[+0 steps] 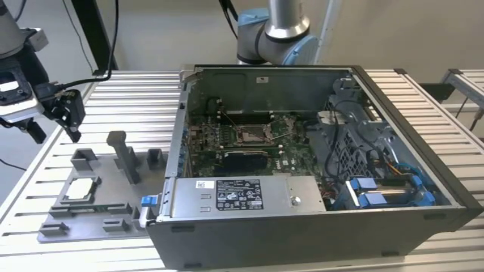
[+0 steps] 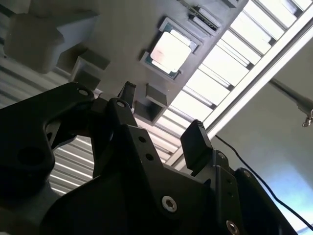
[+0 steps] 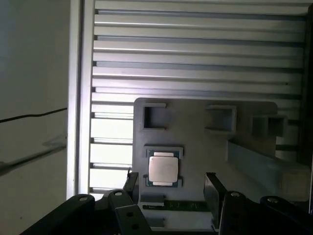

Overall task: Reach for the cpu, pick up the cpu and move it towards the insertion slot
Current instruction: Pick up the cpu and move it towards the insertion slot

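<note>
One grey tray [image 1: 113, 212] lay nearest, at about eight o'clock in the exterior view, on the slatted table [image 1: 423, 107]. The cpu [image 1: 81, 190] sat flat in a square recess of that tray, pale top up, with nothing touching it. A tall post [image 1: 121, 153] stood on the tray at about one o'clock from the cpu.

Farther back, the gripper [image 1: 56, 133] hung in the air at about eleven o'clock from the cpu, well apart from it. Its jaws stood wide and held nothing. In the first wrist view the gripper [image 3: 171, 188] showed both black fingers [image 3: 131, 183] spread, with the cpu [image 3: 163, 169] lying on the tray beyond the gap. The second wrist view gave the same: gripper [image 2: 161, 112] spread, cpu [image 2: 169, 50] in its recess beyond.

Just beside the tray, at its three o'clock, stood the open case [image 1: 393, 187]. Inside lay the green board [image 1: 204, 147], and near its middle the silver-framed slot [image 1: 252, 134], at about two o'clock from the cpu and well apart from it.

Farthest, at twelve o'clock in the exterior view, the arm [image 1: 276, 28] rose behind the case.
</note>
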Robot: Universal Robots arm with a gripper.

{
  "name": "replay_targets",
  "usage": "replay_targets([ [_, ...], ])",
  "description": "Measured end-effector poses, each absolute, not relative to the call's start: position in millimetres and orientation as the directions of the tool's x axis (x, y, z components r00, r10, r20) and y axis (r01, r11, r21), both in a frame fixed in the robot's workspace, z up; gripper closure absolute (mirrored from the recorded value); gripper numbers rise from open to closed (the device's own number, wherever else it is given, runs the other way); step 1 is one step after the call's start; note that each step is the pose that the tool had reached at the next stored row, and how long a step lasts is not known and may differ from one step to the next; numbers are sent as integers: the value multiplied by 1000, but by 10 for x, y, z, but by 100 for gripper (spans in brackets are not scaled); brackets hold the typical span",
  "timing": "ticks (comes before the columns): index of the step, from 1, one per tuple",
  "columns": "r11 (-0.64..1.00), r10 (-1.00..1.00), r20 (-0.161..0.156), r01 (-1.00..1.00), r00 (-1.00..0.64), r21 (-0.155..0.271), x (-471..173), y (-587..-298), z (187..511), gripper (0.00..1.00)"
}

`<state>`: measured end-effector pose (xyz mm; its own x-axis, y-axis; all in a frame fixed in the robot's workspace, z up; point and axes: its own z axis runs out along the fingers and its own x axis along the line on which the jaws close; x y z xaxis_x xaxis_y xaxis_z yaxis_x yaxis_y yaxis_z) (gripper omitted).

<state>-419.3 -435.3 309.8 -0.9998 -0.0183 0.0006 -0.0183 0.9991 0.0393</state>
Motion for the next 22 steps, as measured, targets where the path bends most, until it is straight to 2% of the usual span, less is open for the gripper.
replay_targets([
  [22, 999, -18, 1, -18, -1000, 39, -4200, -4385, 2696, 0],
])
